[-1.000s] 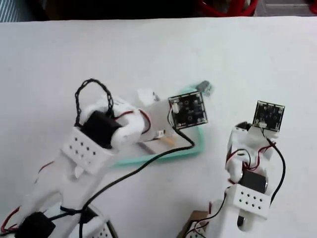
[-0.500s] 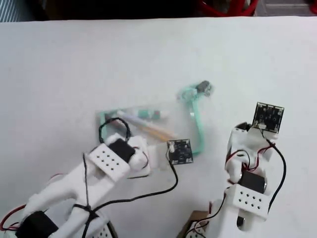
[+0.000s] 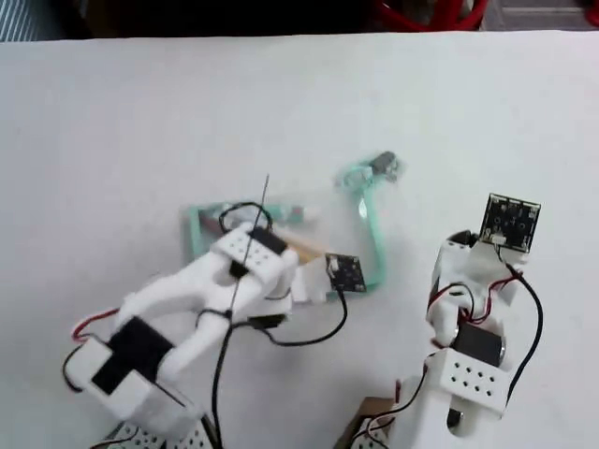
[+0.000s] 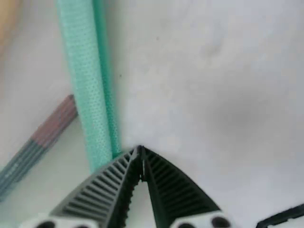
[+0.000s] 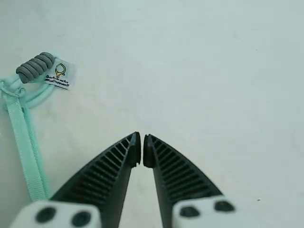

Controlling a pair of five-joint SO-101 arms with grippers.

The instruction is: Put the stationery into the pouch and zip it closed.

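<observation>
Right end effector (image 5: pixel 142 149) closed, empty, parked, unmoved. Left end effector (image 4: pixel 141 154) closed; it has pulled back across the pouch (image 3: pixel 378 253) from far corner to near green edge. Stationery (image 3: pixel 307 249) sits inside, on the counter (image 3: pixel 140 112). Loading looks done. Zip pull (image 3: pixel 384 166) at far corner, zip state unclear.

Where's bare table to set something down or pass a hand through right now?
Free: the wide far stretch of table beyond the pouch, and the left side. Crowded: the middle, where the left gripper sits at the pouch's edge, with the right gripper close beside.
</observation>
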